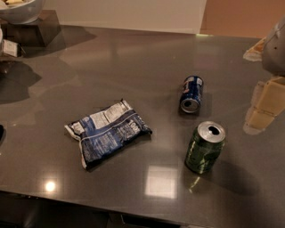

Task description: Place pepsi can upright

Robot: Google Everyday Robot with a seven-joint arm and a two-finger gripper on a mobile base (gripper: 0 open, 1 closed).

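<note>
Approach step, it seems: the hand [263, 108] hovers right of the toppled pepsi can [192, 93], open; next, reach and grasp.

It looks like a break-room or office kitchenette: a polished grey stone bench [133, 67] carries a snack bag [107, 132], a pepsi can [192, 93] and a green can [205, 147], with a white bowl [20, 10] on a dark stand [42, 26] at far left. The gripper [262, 109] hangs at the right edge.
</note>
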